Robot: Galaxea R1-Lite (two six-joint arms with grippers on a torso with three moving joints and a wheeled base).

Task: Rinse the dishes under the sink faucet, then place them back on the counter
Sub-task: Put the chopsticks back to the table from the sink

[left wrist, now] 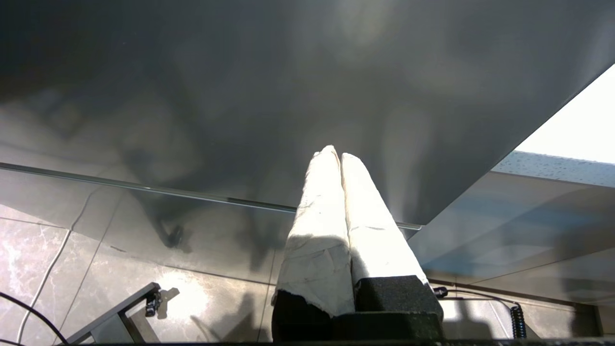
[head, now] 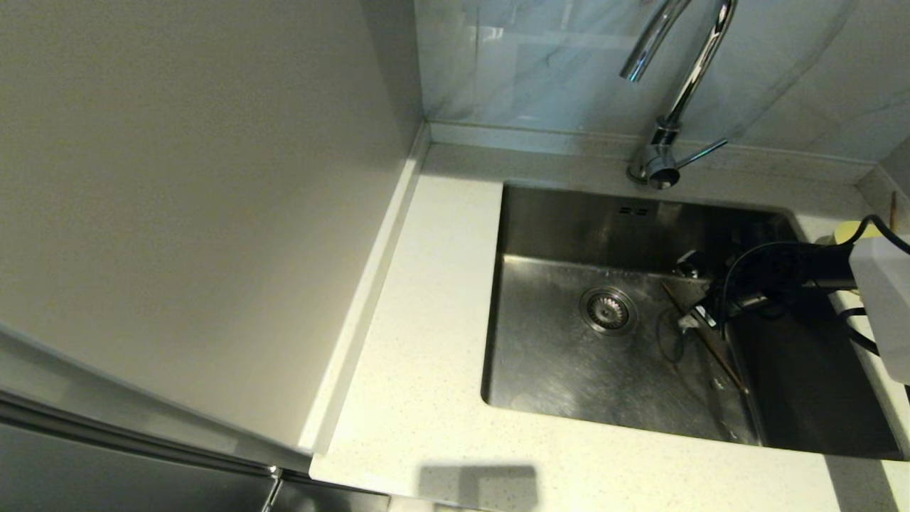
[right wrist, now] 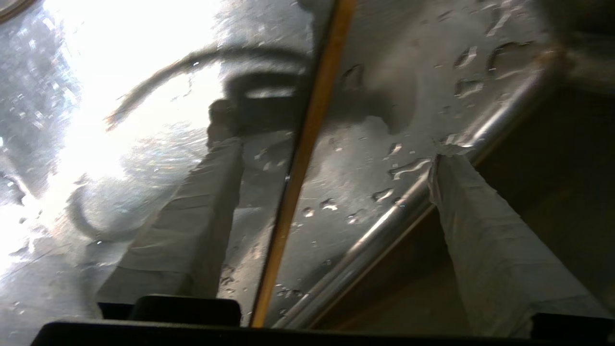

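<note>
No readable writing anywhere. The right tool (right wrist: 336,149) is down inside the sink (head: 554,355), at its right side, and its fingers (right wrist: 202,202) stand wide apart, gripping nothing. Between them a brown chopstick (right wrist: 302,158) lies on the wet steel floor, touching neither finger as far as the wrist view shows. From the head view the chopstick (head: 704,334) runs diagonally along the sink bottom, right of the drain (head: 608,310). Water drops dot the steel around it. The faucet (head: 675,92) stands at the back edge, spout over the basin, no stream visible. A pale-yellow bowl (head: 847,231) peeks out on the tabletop (head: 426,299) behind the right arm. The left tool (left wrist: 340,158) hangs parked beside a dark cabinet front, fingers pressed together, holding nothing.
</note>
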